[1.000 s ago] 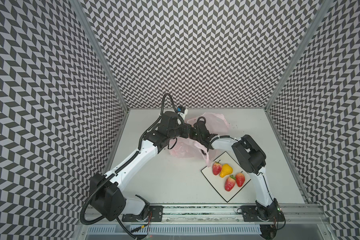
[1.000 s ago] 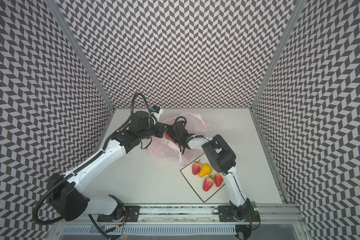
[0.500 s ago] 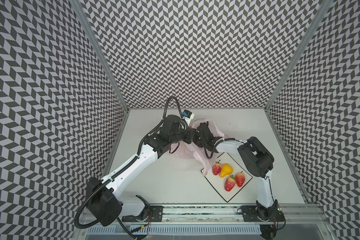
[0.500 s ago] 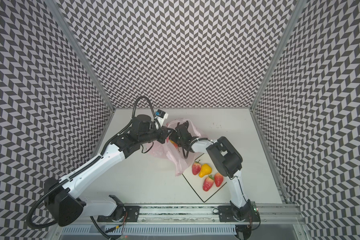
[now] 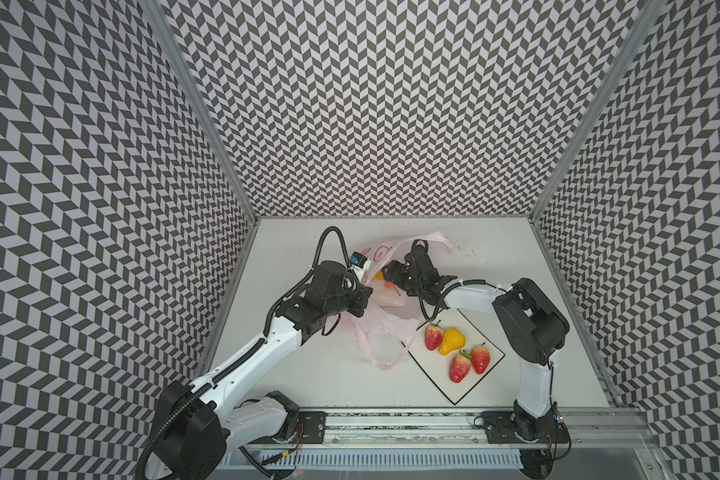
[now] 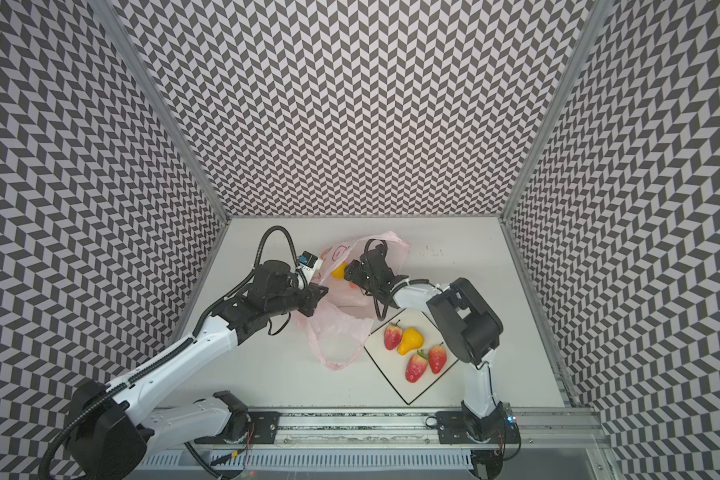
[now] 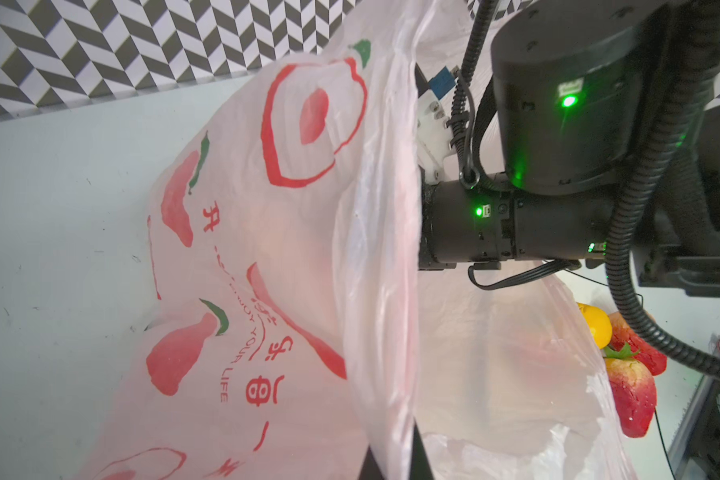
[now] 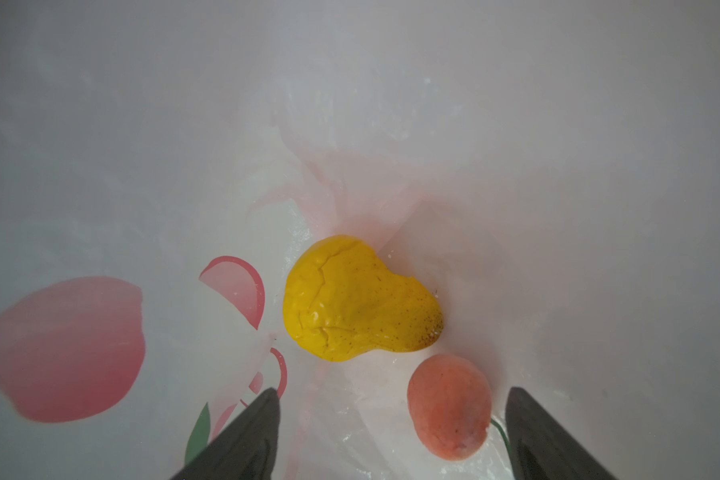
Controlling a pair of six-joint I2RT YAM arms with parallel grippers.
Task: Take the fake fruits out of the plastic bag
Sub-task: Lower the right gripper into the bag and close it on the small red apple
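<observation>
Wide apart, right pincer (image 8: 391, 390) jaws, cherry (image 8: 449, 407) between, inside plastic bag (image 8: 516, 166).

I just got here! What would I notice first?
Probably the pink bag in the middle of the table, pinched by the left fingers. Beside it, three red strawberries and a yellow pear sit on a white board. Inside the bag lie another yellow pear and a small pink fruit.

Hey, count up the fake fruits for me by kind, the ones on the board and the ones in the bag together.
Strawberries: 3
Yellow pears: 2
Cherry: 1
Total: 6
</observation>
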